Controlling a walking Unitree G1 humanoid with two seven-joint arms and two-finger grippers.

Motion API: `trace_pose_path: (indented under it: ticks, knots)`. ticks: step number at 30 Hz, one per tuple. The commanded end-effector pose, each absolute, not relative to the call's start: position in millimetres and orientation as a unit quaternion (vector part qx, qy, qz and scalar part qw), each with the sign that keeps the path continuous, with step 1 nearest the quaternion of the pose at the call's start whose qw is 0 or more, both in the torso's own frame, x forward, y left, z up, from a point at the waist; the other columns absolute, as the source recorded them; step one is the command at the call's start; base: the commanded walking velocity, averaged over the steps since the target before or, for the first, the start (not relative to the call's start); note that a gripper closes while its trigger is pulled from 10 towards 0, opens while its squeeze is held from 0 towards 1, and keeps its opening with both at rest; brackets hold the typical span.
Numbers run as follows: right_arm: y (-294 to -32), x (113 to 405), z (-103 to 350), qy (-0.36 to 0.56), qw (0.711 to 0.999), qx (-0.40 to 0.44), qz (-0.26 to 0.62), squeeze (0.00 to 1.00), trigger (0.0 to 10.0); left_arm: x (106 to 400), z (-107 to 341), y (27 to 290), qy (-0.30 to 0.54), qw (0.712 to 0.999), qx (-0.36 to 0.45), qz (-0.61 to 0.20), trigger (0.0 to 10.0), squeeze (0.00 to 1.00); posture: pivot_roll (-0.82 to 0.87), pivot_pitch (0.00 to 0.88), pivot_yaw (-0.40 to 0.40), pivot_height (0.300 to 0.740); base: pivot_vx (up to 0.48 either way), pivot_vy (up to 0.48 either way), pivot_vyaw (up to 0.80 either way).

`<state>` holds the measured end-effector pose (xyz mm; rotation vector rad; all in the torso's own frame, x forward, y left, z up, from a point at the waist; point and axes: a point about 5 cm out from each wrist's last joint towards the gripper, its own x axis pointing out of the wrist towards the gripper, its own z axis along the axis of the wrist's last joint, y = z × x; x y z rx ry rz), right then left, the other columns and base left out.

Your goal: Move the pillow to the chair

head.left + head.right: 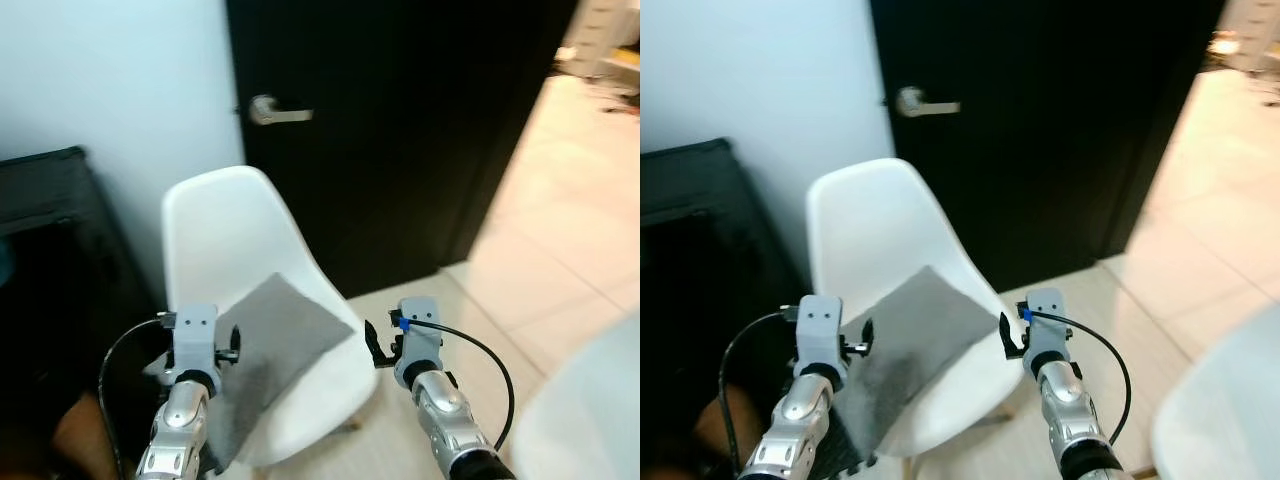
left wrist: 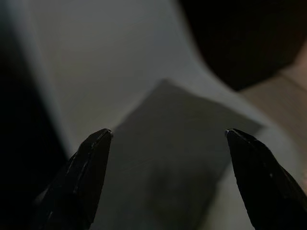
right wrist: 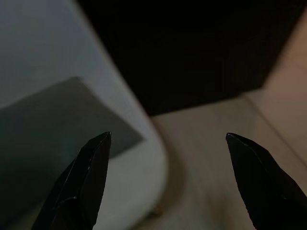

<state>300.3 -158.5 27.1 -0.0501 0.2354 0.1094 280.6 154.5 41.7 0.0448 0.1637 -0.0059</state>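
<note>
Black door [image 1: 400, 130], pillow [image 1: 275, 345] on chair [image 1: 225, 235], pincers spread, empty

No text, label or number can be read on anything here.

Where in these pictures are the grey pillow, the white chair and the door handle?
pillow [image 1: 283, 335]: left eye view, middle of its grey top.
chair [image 1: 222, 225]: left eye view, bare backrest.
door handle [image 1: 277, 113]: left eye view, the silver lever.
</note>
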Motion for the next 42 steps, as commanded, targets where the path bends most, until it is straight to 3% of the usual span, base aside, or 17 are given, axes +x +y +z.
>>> trace_pose_path:
  ticks: [1,42]
  knots:
    - [-157.7,297.0,21.7,0.131,0.99,-0.018,0.05,0.0,10.0,281.9,41.3,153.5,0.082,0.996,0.017,-0.008,10.0,0.0,0.01,0.0,0.011,0.74,0.0,0.0,-0.8]
    - [-168.8,295.3,19.2,0.146,0.988,-0.039,0.022,0.0,10.0,281.8,30.6,139.0,0.115,0.992,-0.009,-0.057,10.0,0.0,-0.01,0.012,0.023,0.74,0.0,0.0,-0.8]
